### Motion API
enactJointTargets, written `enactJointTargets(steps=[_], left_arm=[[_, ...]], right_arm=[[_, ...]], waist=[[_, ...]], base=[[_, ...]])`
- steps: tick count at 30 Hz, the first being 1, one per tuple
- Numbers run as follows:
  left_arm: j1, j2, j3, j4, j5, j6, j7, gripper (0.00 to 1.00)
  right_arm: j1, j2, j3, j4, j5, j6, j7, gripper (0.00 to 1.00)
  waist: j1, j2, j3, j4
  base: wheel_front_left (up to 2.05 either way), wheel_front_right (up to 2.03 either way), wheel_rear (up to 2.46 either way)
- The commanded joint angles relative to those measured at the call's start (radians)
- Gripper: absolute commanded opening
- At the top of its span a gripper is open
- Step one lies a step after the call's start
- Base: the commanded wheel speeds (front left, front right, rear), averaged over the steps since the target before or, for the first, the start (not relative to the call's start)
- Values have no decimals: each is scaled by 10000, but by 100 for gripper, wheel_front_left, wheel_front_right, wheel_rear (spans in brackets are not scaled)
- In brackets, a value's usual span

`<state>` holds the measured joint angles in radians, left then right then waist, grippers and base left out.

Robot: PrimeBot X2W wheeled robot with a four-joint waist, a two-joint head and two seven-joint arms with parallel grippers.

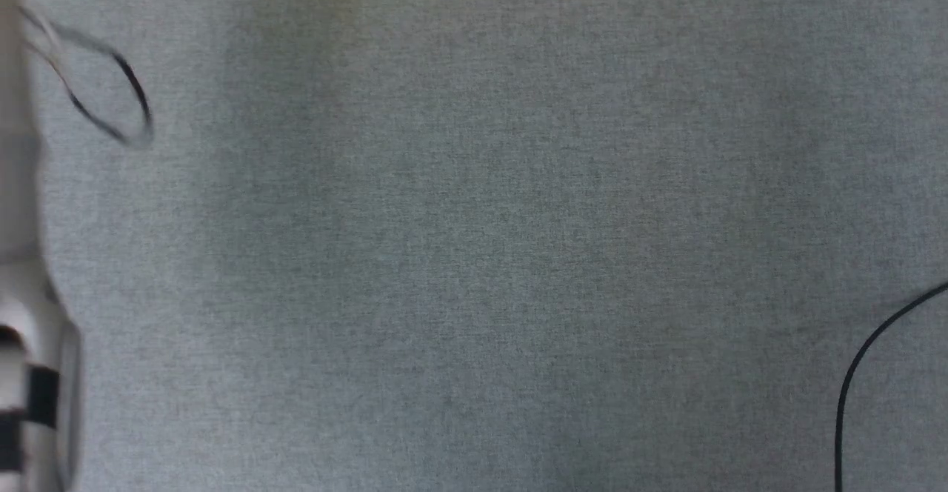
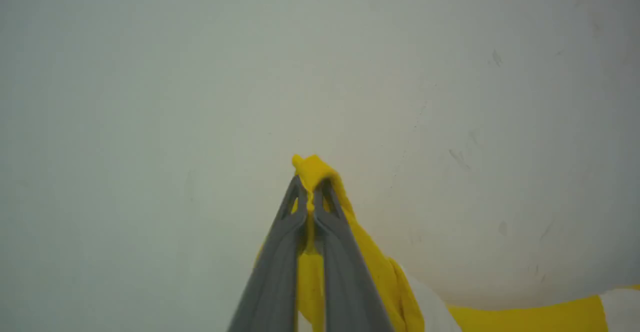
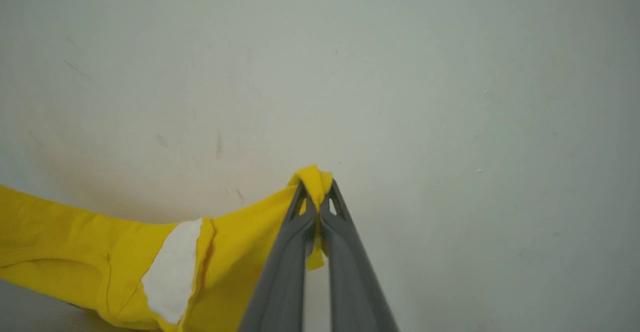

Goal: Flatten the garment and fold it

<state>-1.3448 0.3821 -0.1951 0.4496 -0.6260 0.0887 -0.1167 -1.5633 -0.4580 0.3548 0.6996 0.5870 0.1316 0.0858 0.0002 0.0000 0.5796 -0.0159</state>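
Left gripper (image 2: 310,194): jaws clamped on a bunched yellow fold of the garment (image 2: 385,277), cloth poking past the tips. Right gripper (image 3: 316,197): jaws likewise pinched on another fold. Garment sags between both grips, white patch (image 3: 170,272) showing, pale wall (image 3: 450,72) behind it.

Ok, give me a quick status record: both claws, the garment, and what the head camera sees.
left claw: shut, pinching a bunch of the garment
right claw: shut on another bunch of the garment
garment: yellow with a white patch, trailing from each claw, creased, not yet folded
head view: grey cloth surface, black cable at lower right
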Motion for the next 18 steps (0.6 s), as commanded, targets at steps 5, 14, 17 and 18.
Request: enactJointTargets(steps=[5, 14, 17, 18], left_arm=[[2421, -207, -430, 275, 111, -173, -546, 0], [6747, 702, -813, -787, 201, 10, -247, 0], [7897, 1183, -833, -1462, 275, 251, 70, 0], [8226, 1349, -835, -1674, 302, 324, 185, 0]], right_arm=[[2504, -411, 957, -681, 966, -9, -185, 0], [6411, -1584, 1921, -1864, 2156, -9, 296, 0], [7383, -2038, 1905, -2259, 2430, -9, 551, 0], [7679, -2178, 1850, -2384, 2518, -9, 640, 0]], waist=[[-2, 0, -1235, 344], [-2, 0, -3233, 249], [-2, 0, -3747, 264], [-2, 0, -3913, 282]], base=[[0, 0, 0], [0, 0, 0], [0, 0, 0], [0, 0, 0]])
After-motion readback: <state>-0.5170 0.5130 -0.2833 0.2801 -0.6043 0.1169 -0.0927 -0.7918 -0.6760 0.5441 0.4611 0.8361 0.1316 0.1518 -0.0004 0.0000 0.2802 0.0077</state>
